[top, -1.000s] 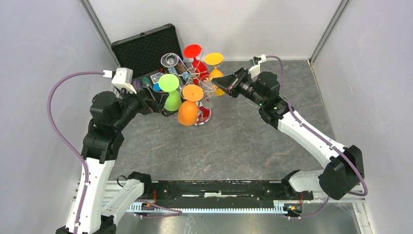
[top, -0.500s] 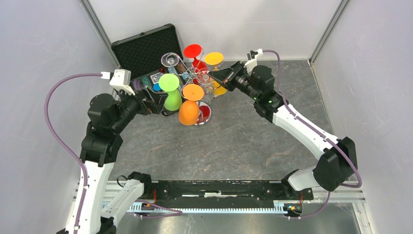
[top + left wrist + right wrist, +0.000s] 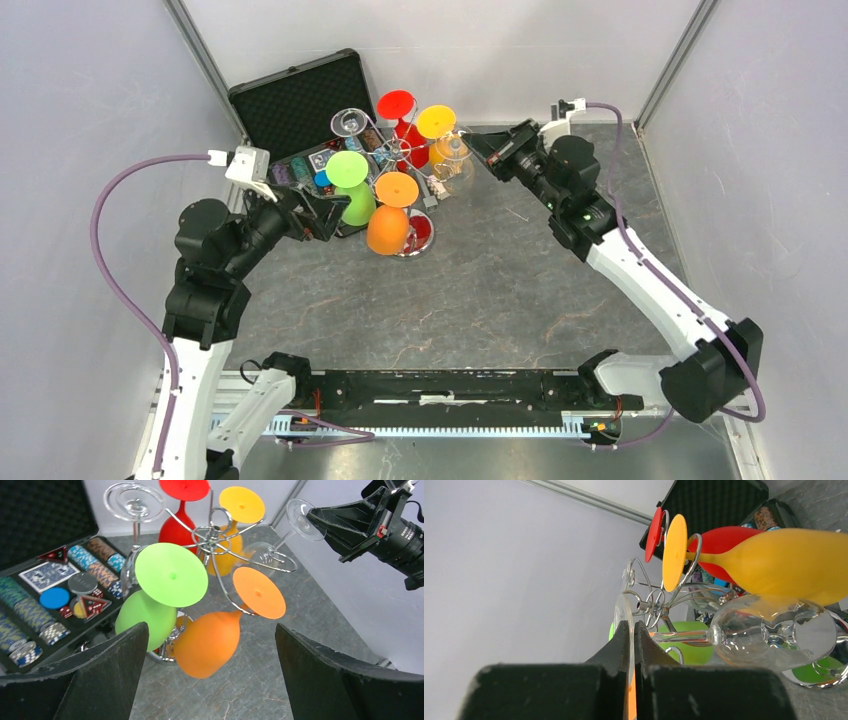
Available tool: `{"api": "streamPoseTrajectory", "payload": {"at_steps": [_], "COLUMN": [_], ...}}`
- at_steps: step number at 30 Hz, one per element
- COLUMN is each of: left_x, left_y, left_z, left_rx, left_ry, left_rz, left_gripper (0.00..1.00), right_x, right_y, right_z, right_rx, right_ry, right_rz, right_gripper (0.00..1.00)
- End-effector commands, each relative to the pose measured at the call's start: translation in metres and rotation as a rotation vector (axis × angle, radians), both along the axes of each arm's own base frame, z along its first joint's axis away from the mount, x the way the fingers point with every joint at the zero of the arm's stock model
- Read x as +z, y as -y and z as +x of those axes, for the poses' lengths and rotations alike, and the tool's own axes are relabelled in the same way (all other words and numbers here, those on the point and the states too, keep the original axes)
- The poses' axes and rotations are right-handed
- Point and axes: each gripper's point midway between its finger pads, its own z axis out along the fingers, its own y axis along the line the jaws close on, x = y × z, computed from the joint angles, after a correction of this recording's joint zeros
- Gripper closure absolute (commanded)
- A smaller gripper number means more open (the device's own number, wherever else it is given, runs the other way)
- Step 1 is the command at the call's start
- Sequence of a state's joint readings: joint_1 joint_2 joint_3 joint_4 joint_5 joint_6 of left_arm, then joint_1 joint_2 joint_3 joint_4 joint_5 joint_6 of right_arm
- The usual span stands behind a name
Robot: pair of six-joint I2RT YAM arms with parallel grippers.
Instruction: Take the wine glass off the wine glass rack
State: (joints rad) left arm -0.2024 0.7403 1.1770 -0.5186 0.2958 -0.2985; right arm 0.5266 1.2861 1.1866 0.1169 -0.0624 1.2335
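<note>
The wine glass rack is a silver wire stand on a mirror base; it also shows as the rack and the rack in the wrist views. A clear wine glass lies tilted at the outer end of a hook arm on the rack's right side. My right gripper is shut on its flat foot, bowl pointing away. In the left wrist view the same glass and the right gripper are at upper right. My left gripper is open, left of the rack, holding nothing.
Green, orange, red and yellow glasses and another clear one hang on the rack. An open black case of chips and cards stands behind it. Grey walls enclose the table.
My right gripper has moved back and to the right, drawing the clear glass outward from the rack's centre. The left arm has shifted slightly; its jaws stay open.
</note>
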Motion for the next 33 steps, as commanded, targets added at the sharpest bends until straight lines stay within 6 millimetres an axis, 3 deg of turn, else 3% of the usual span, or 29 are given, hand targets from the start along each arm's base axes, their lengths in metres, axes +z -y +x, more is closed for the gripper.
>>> {"api": "streamPoseTrajectory", "payload": {"at_steps": [1,10,14,17,22,24,28,33], "left_x": [0.017,0.035,0.056,0.061,0.047,0.036,0.030,0.027], "left_y": [0.015,0.060,0.080,0.108,0.182,0.202,0.228,0.255], "left_z": [-0.007,-0.031,-0.035,-0.033,-0.039,-0.040,-0.028,-0.034], "left_rx": [-0.095,-0.427,-0.561,-0.649,-0.828,-0.894,-0.919,-0.996], "left_ry": [0.080,0.166,0.282,0.353,0.474,0.533,0.664,0.849], "left_rz": [-0.041,-0.114,-0.181,-0.186,-0.040,0.025,0.091,0.072], "left_gripper": [0.00,0.00,0.00,0.00,0.00,0.00,0.04,0.11], "right_x": [0.028,0.019,0.014,0.021,0.042,0.046,0.050,0.049], "right_y": [0.018,0.041,0.051,0.059,0.073,0.076,0.077,0.077], "right_z": [-0.015,-0.051,-0.071,-0.086,-0.114,-0.123,-0.138,-0.147], "right_rx": [-0.023,-0.029,-0.027,-0.026,-0.016,-0.002,0.034,0.061], "right_ry": [0.063,0.065,0.059,0.070,0.107,0.106,0.103,0.094], "right_rz": [0.072,0.086,0.100,0.106,0.138,0.140,0.153,0.179], "right_gripper": [1.00,1.00,1.00,1.00,1.00,1.00,1.00,1.00]}}
